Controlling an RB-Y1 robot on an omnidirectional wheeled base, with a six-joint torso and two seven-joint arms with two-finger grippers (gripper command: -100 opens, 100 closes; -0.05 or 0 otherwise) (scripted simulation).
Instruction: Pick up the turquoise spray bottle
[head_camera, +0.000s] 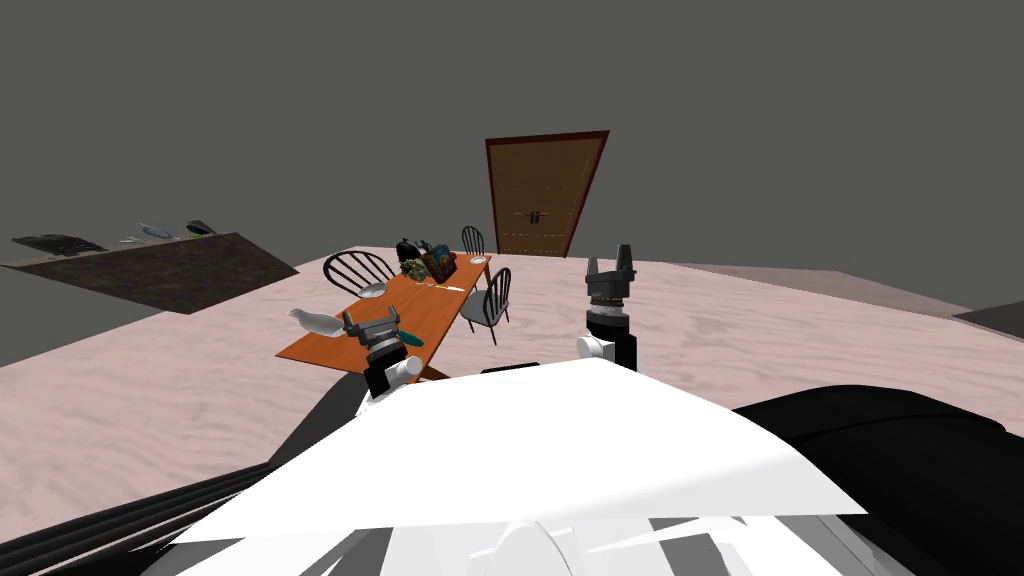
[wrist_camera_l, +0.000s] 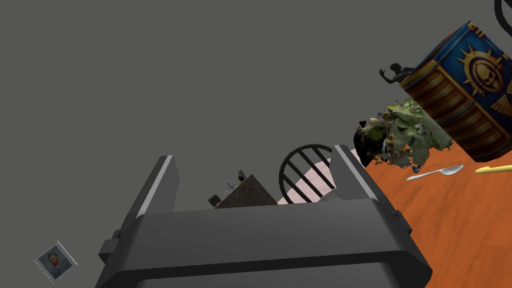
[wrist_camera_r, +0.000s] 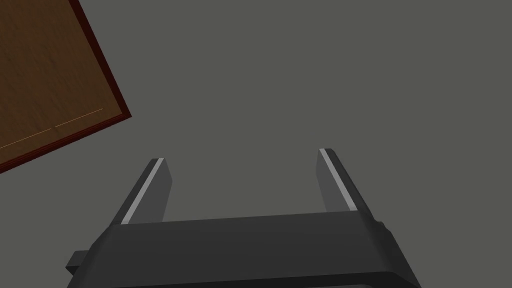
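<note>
Left end effector spread wide, turquoise spray bottle just beside it

The head camera looks down and forward over the orange bench toward a far brown door. The left wrist camera skims that bench closely; the right wrist camera faces that door.

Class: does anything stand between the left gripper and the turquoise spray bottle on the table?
Nothing visible does. The open left gripper hangs beside the turquoise spray bottle at the near end of the orange table; the plant and box stand farther along.
</note>
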